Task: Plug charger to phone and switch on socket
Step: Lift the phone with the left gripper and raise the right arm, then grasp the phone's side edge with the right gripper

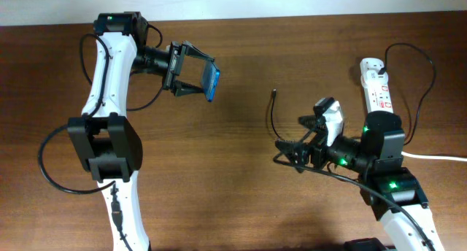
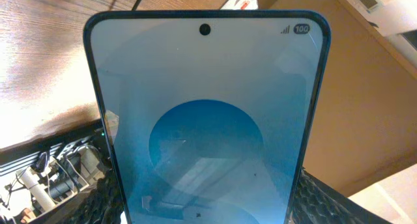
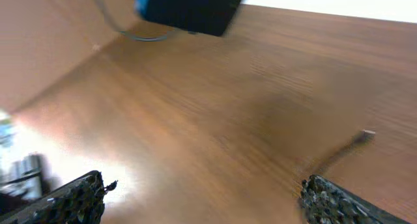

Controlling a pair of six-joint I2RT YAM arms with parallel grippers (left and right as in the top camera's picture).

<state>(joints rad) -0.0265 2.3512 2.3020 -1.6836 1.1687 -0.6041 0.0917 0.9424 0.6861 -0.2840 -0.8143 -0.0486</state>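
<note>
My left gripper (image 1: 200, 76) is shut on the phone (image 1: 213, 80) and holds it lifted above the table at the back left. The phone's blue screen fills the left wrist view (image 2: 205, 120) between the two finger pads. The charger's thin black cable lies on the table, with its connector tip (image 1: 273, 93) at centre right. The tip also shows in the right wrist view (image 3: 368, 134). My right gripper (image 1: 284, 152) is open and empty, just below the cable's curve; its fingers (image 3: 205, 198) are spread wide above bare wood. The white socket strip (image 1: 376, 87) lies at the far right with a black plug in it.
The strip's thick white cord (image 1: 441, 157) runs off the right edge. A black cable loops from the strip's plug around behind my right arm (image 1: 379, 145). The left arm's base (image 1: 106, 145) stands at front left.
</note>
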